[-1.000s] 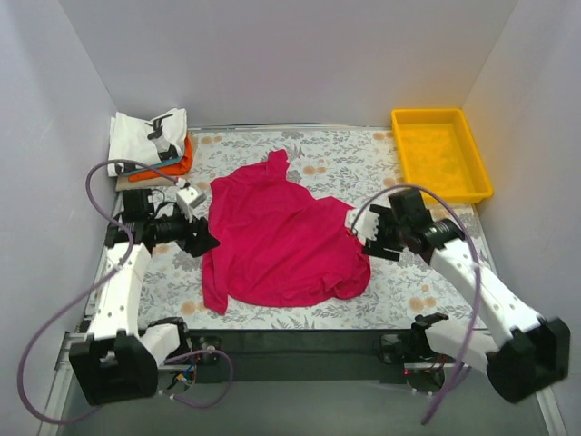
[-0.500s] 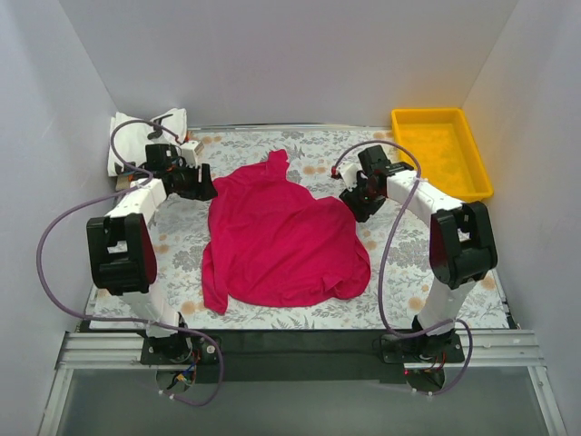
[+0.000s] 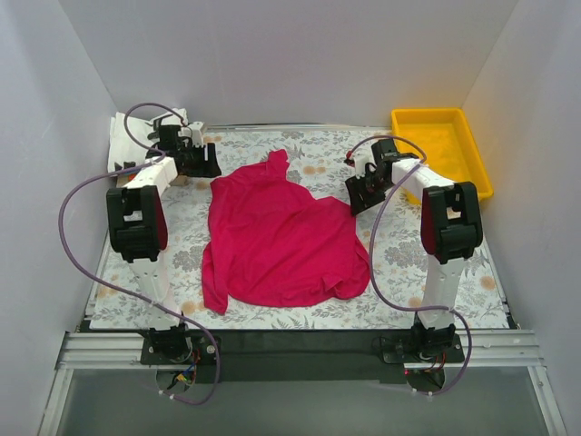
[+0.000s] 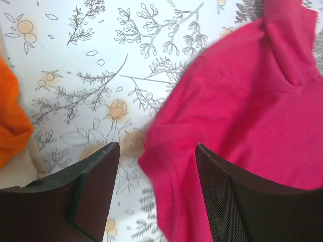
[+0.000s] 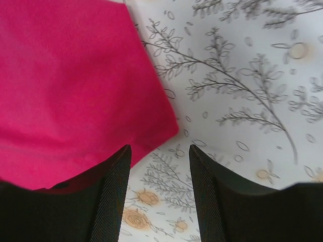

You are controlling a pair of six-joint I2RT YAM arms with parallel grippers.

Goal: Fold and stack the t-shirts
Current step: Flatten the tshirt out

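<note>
T-shirts sit in two places. The magenta-red t-shirt point(image 3: 281, 241) lies spread but rumpled in the middle of the table point(image 3: 399, 272), which is covered by a white cloth printed with grey sprigs and small orange flowers. The folded ones are stacked at the far left corner. Of that stack, the top view shows mostly the white black-printed shirt point(image 3: 121, 145) behind the left arm, and the left wrist view catches an edge of the orange shirt point(image 4: 10, 121). Plain pale walls close in the table on the left, far and right sides. A yellow tray point(image 3: 427, 113) stands at the far right corner, apart from the cloth.

The magenta shirt's long axis runs roughly from near to far, leaning a little towards the near left. A narrow flap points at the far wall, and the broad wrinkled edge faces the arm bases (which end is the collar I cannot tell).

The left gripper point(image 4: 156, 151) is over the shirt's far left edge with its fingers spread apart. The hem shows between them and nothing is pinched. The right gripper point(image 5: 160, 151) is at the shirt's far right corner, also with its fingers parted. The magenta corner lies under and beside one finger, with bare floral cloth in the gap.
</note>
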